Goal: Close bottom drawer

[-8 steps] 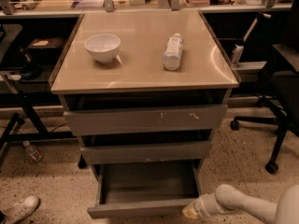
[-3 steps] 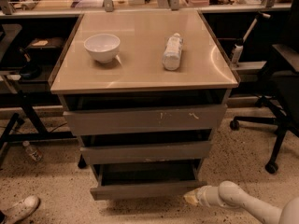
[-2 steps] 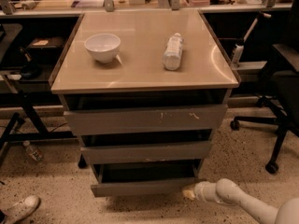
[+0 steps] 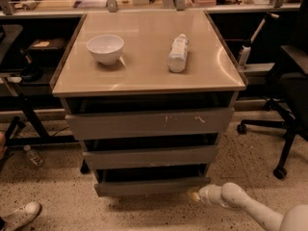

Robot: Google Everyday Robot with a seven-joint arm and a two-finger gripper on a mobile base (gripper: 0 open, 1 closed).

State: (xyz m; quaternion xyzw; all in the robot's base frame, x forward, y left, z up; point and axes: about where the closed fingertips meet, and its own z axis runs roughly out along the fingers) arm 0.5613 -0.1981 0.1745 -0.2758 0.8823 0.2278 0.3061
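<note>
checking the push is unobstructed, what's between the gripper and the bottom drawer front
Nothing: in the camera view the gripper sits low by the right end of the bottom drawer front, with at most a sliver of floor between them.

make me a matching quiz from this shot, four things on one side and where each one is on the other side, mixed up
Things:
1. white bowl
2. bottle
3. bottom drawer
4. tool

Places:
a. lowest grey front under the tabletop
b. low at the right, by the bottom drawer's right front corner
c. upright on the left part of the tabletop
d. lying on its side on the right part of the tabletop

Pairs: 1-c, 2-d, 3-a, 4-b
</note>
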